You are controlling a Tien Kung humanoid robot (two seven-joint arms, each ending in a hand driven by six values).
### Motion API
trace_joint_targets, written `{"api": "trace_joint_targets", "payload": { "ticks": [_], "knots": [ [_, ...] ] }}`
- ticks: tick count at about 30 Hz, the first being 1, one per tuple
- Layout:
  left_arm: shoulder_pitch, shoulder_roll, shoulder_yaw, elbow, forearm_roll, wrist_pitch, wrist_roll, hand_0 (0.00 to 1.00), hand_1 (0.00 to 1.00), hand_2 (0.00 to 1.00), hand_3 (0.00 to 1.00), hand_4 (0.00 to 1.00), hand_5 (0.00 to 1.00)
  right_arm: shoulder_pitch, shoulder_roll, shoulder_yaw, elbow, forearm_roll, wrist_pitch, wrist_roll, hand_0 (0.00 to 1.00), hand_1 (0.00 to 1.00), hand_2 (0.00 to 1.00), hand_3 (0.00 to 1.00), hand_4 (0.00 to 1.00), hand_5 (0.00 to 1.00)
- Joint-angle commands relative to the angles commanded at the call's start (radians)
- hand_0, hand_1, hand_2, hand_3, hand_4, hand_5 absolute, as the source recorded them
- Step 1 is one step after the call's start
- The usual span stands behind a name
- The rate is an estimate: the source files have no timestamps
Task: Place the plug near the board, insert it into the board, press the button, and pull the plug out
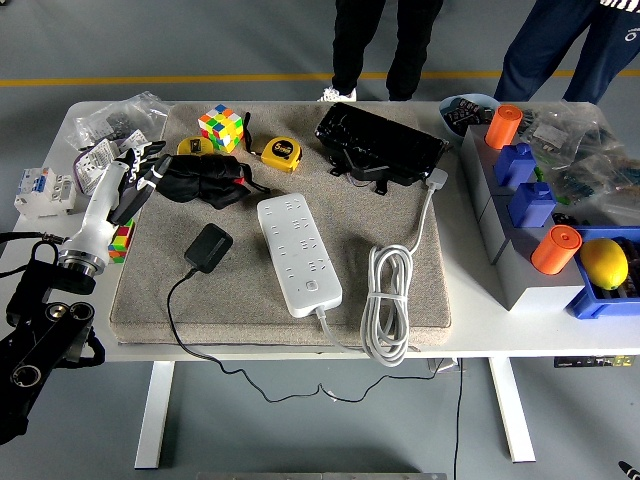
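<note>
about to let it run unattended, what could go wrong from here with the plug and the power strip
1. The left robot hand hovers over the black umbrella, not the plug; reaching down it may snag it.
2. The plug's thin cable trails off the mat's front edge, so lifting the plug could drag or catch it.
3. The power strip lies loose on the mat and may slide when the plug is pushed in.
</note>
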Motion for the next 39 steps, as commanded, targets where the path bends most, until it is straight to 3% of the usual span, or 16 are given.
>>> {"api": "trace_joint_targets", "payload": {
  "ticks": [39],
  "knots": [
    [-0.003,0.009,-0.019,-0.017,0.026,-0.004,0.008,0.818,0.826,0.861,0.827,0.998,0.998,-0.011,-0.001,0.027,0.011,-0.017,-0.003,0.004,0.599,0.611,0.601,0.550,0.949,0.382]
  ]
}}
